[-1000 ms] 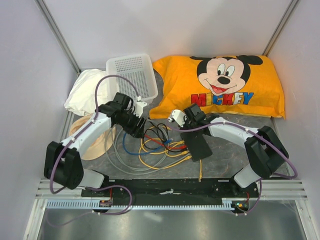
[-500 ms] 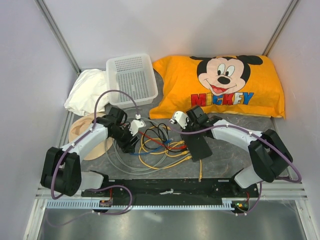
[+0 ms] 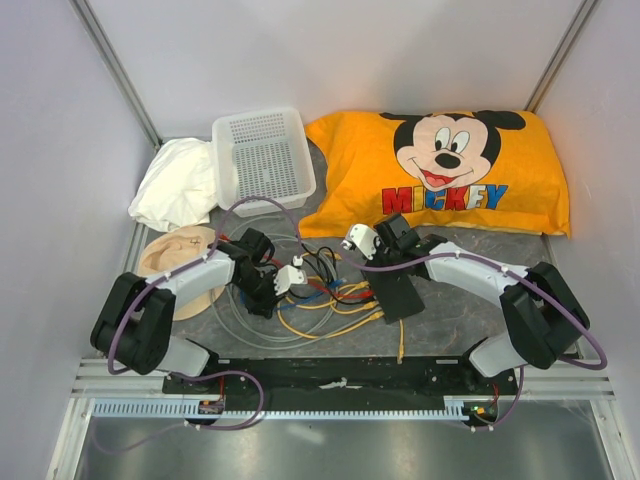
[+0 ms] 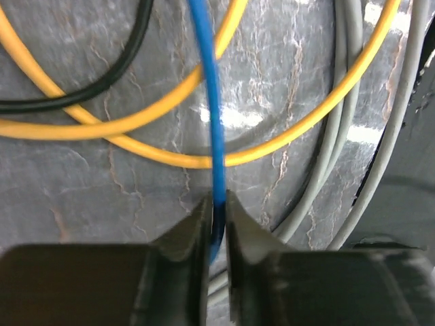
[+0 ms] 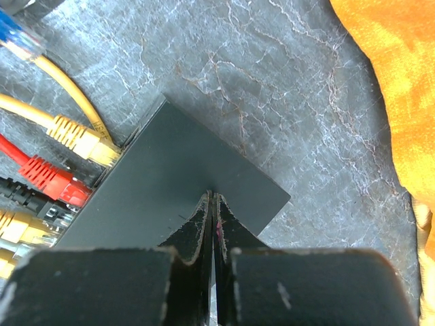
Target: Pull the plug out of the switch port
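Note:
The switch, a flat black box (image 3: 398, 290) (image 5: 183, 183), lies on the grey mat. Yellow (image 5: 81, 139), red (image 5: 51, 178) and black (image 5: 34, 197) plugs sit in ports along its left edge; which port the task means I cannot tell. A clear plug on blue cable (image 5: 17, 37) lies apart from the box, at the top left of the right wrist view. My right gripper (image 5: 214, 200) (image 3: 395, 268) is shut, its tips resting on the box's top. Left of the box, my left gripper (image 4: 217, 210) (image 3: 266, 293) is shut on a blue cable (image 4: 216, 136) low over the mat.
Loops of yellow (image 4: 136, 125), grey (image 4: 340, 136) and black (image 4: 102, 81) cable spread around the blue one. A white basket (image 3: 263, 158), a white cloth (image 3: 175, 185), a tan hat (image 3: 180, 255) and an orange Mickey pillow (image 3: 450, 170) lie behind the arms.
The left arm pulled back and down into the cable pile, and its jaws went from open to shut on the blue cable. The right arm barely moved.

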